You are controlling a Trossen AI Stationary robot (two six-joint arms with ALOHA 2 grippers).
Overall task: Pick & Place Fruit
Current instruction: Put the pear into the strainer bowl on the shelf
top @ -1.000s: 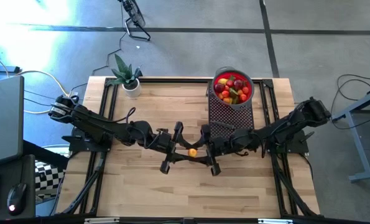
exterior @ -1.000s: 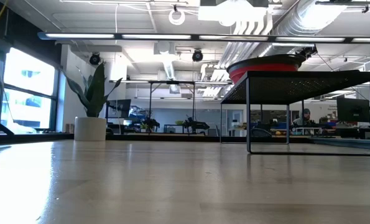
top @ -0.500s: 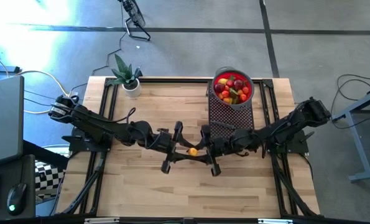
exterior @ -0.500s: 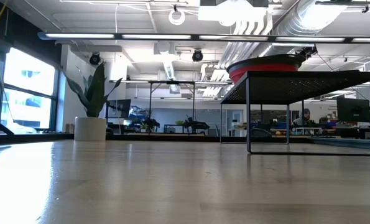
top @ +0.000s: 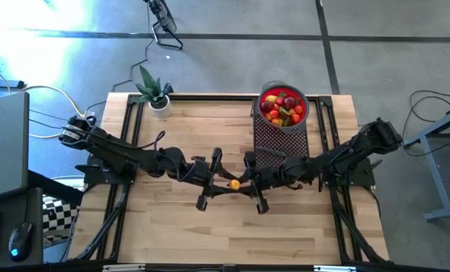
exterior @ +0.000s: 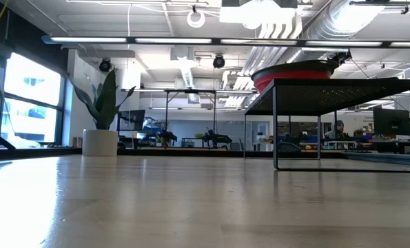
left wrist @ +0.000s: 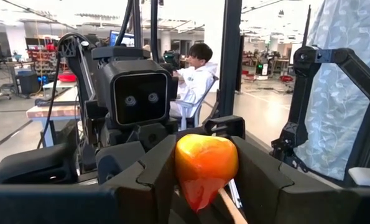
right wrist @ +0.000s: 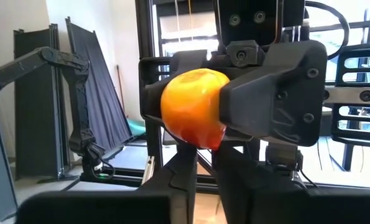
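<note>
- High view: the left gripper [top: 223, 183] and right gripper [top: 245, 183] meet mid-surface, an orange-yellow fruit [top: 234, 183] between them; a red bowl [top: 283, 107] of fruit sits on a black rack [top: 280, 139] near the far edge.
- Left wrist view: the left fingers [left wrist: 157, 168] pinch the fruit [left wrist: 204, 168].
- Right wrist view: the right fingers [right wrist: 185, 165] sit under the fruit — whether they grip it, I cannot tell.

We see bare table [top: 187, 136] behind the meeting arms; the mesh stand [top: 281, 134] with its red bowl [top: 283, 106] and the potted plant [top: 154, 92] block the far edge
</note>
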